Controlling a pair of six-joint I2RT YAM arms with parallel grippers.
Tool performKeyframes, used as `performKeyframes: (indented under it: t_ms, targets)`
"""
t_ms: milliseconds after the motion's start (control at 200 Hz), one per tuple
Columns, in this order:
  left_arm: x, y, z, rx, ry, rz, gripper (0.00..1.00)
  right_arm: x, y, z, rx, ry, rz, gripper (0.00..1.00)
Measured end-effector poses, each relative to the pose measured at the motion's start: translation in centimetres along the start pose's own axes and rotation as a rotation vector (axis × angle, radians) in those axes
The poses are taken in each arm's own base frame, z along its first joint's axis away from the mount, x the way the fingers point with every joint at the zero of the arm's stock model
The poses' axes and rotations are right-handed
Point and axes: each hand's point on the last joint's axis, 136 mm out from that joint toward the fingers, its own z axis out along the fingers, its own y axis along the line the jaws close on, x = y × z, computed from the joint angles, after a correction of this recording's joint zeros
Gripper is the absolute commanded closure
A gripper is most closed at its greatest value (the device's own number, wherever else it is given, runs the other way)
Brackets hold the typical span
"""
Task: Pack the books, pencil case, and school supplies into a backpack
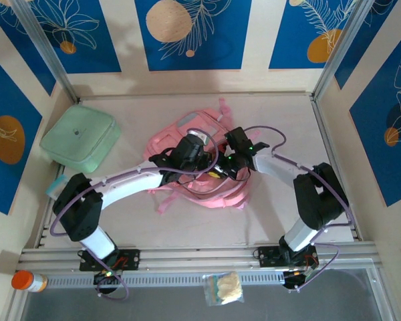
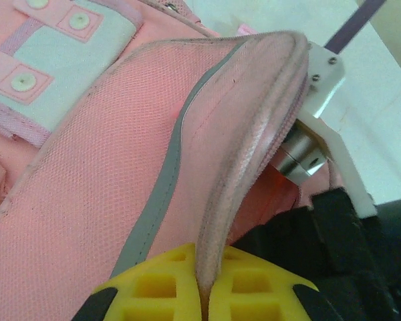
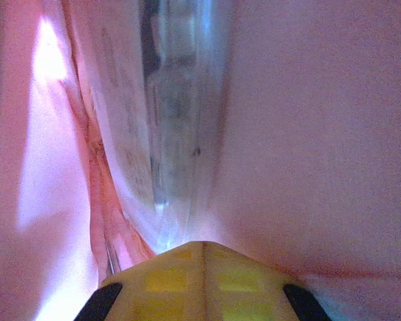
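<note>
The big soft pink cloth backpack (image 1: 222,195) lies floppy in the middle of the pale table (image 1: 291,120), so I pinch its thick sewn rim with my left gripper (image 2: 204,294), while my right gripper (image 3: 202,271), pressed together, pokes inside.

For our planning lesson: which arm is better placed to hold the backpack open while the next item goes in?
Left. The left gripper is shut on the backpack rim, pinching it. The right gripper is shut inside the backpack, with nothing visibly held, so it is probably freer to fetch.
</note>
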Motion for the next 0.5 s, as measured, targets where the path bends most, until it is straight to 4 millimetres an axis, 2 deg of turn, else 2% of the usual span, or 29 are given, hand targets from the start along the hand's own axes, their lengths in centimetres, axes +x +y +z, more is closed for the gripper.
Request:
performKeyframes:
  t_ms: [105, 170, 270, 355, 495]
  targets:
    - [0.1, -0.3, 0.0, 0.018, 0.008, -0.003, 1.00, 0.4, 0.0, -1.9, 0.006, -0.043, -0.041, 0.91]
    - [0.3, -0.5, 0.0, 0.032, 0.016, -0.007, 0.85, 0.4, 0.2, -3.4, 0.015, -0.083, -0.073, 0.90]
    - [0.6, -1.2, 0.1, 0.068, 0.036, -0.020, 0.77, 0.6, -0.1, -5.4, 0.046, -0.132, -0.114, 0.87]
    - [0.9, -2.0, -0.2, 0.127, 0.046, -0.051, 0.62, 1.0, -0.8, -6.5, 0.089, -0.157, -0.136, 0.83]
    - [1.3, -1.8, -2.9, 0.197, 0.034, -0.089, 0.55, 2.2, -2.0, -7.3, 0.168, -0.169, -0.166, 0.81]
